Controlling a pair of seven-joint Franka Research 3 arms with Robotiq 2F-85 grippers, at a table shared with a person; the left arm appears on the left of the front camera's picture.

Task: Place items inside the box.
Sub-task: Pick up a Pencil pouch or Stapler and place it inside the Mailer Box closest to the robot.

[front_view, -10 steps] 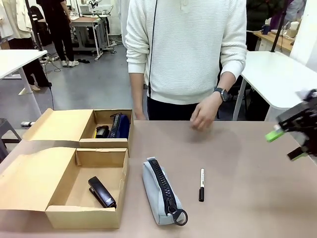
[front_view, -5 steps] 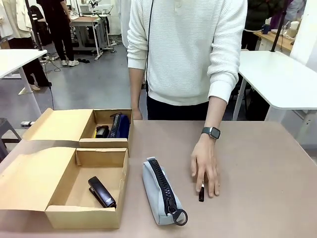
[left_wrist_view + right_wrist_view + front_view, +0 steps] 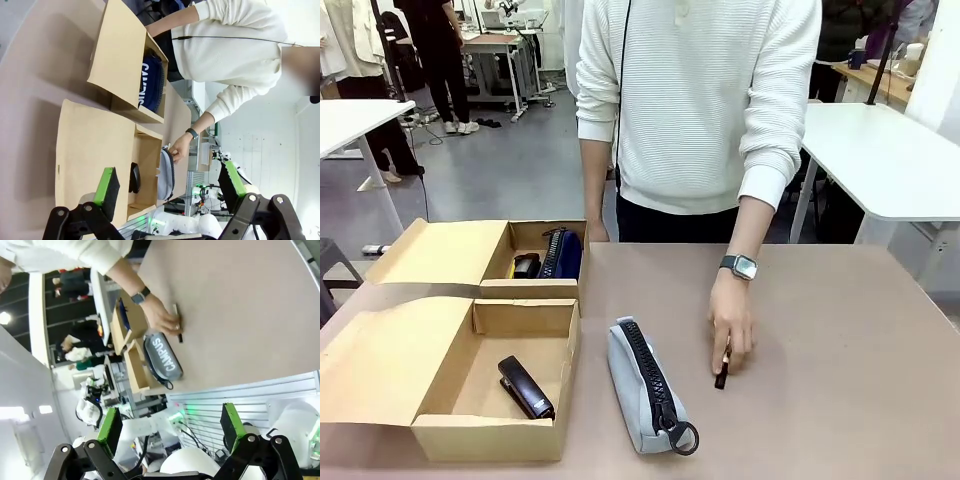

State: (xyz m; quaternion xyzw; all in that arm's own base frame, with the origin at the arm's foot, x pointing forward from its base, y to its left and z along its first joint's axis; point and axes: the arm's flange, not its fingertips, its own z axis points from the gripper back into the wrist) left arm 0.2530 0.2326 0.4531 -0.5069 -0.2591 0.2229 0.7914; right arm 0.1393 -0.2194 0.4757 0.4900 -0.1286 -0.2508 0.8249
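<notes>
Both the left gripper (image 3: 167,182) and the right gripper (image 3: 170,424) are found spread wide, with nothing held. Nearest the robot's edge, the grey pouch (image 3: 645,385) is laid just right of the box (image 3: 490,438), its long axis running near to far. Just beyond, to its right, the marker (image 3: 722,377) is pinched under the person's hand (image 3: 732,325), lying on much the same axis. That hand is judged far nearer than either gripper.

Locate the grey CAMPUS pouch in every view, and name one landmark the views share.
Front view: grey CAMPUS pouch low centre, right of the cardboard box.
Left wrist view: pouch lower middle, next to the box.
Right wrist view: pouch at centre, lettering readable.
Shared landmark: the person's hand close by.
</notes>
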